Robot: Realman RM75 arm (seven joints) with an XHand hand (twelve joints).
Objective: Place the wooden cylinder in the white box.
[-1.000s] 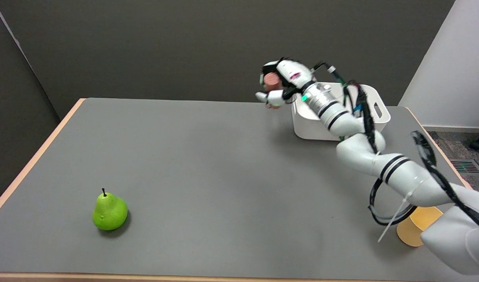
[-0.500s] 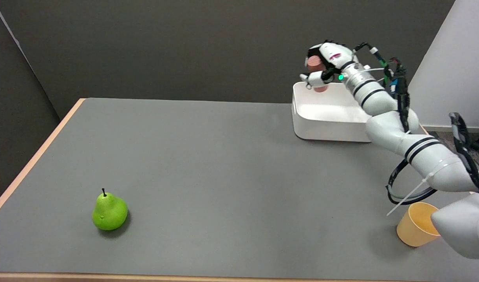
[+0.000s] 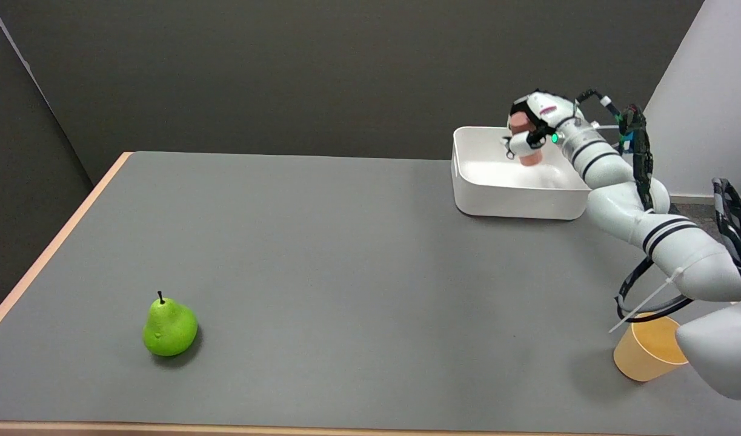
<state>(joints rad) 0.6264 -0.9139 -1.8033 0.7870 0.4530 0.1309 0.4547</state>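
The white box [image 3: 485, 197] stands at the table's far right. My right hand [image 3: 532, 124] hangs over the inside of the box and grips the wooden cylinder [image 3: 525, 140], a short pinkish-brown piece held upright. Its top end shows above the fingers and its lower end pokes out below them, down inside the box walls. Whether the cylinder touches the box floor cannot be made out. The white arm reaches in from the lower right.
A green pear [image 3: 169, 327] sits near the front left of the grey table [image 3: 322, 272]. An orange cup [image 3: 647, 347] stands at the front right, partly behind my arm. Cables loop along the arm above the cup.
My right hand has carried the cylinder rightward from beside the box's left edge, over the box, and then lower into it.
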